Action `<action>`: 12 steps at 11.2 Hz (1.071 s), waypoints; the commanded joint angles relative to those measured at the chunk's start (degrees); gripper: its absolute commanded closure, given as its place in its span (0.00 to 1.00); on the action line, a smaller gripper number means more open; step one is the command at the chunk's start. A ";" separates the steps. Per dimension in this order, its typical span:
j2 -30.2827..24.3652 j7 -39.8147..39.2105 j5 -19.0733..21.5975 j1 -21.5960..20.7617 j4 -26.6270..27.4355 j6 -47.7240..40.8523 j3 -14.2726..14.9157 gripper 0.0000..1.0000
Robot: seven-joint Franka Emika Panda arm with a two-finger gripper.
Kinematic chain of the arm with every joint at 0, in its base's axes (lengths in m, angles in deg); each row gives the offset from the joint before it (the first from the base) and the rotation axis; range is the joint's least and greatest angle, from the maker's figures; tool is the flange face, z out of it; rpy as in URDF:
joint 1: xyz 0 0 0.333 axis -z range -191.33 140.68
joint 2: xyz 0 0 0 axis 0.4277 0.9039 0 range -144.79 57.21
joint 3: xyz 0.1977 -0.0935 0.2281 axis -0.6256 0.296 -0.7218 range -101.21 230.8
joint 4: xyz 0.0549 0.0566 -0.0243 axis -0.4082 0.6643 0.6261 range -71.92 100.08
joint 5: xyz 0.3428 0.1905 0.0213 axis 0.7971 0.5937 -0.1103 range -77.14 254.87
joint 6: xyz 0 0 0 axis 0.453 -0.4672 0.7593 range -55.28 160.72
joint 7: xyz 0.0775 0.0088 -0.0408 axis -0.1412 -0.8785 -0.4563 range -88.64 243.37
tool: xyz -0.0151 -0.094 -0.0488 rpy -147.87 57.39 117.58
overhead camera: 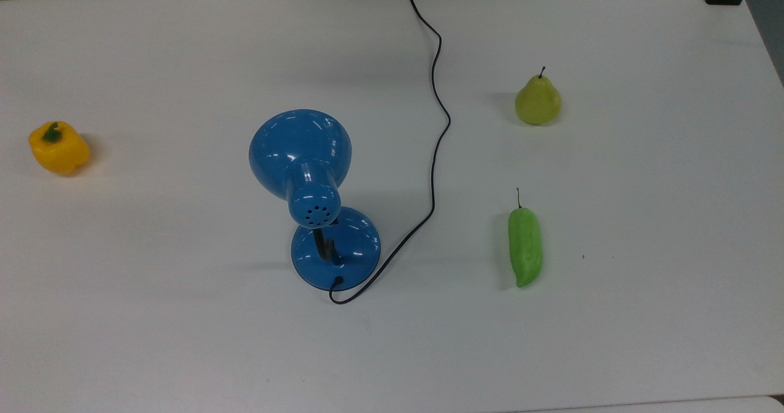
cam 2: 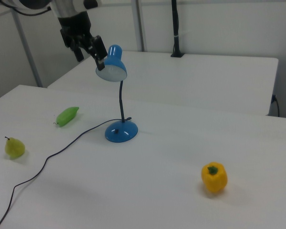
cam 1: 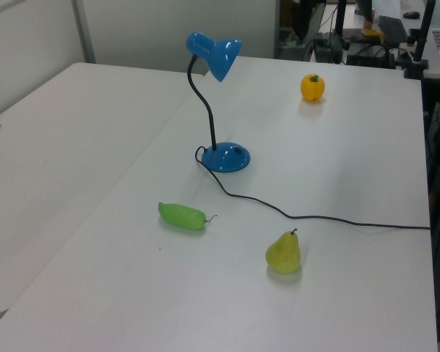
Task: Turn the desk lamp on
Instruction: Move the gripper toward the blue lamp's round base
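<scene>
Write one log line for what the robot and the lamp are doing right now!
claw: open, raised, apart from lamp | desk lamp: upright, untouched, not visibly lit | cord: trailing off table | switch step: not yet done

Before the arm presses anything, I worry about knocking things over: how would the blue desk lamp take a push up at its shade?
The desk lamp probably sways: its shade sits high on a thin curved neck that looks bendable. The low, round base should resist tipping, though it may slide on the smooth table. The trailing cord lies slack, so it likely won't restrain it.
</scene>
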 commanded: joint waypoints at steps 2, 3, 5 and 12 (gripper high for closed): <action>2.89 -0.70 -0.82 -5.03 3.27 -4.77 -0.45 0.00; 2.89 -0.96 -0.82 -4.94 3.27 -4.95 -0.54 0.00; 2.81 -0.96 -0.47 -4.94 3.27 -5.47 -0.45 0.00; 2.98 -5.44 -0.03 -5.03 3.98 -7.23 -0.54 0.00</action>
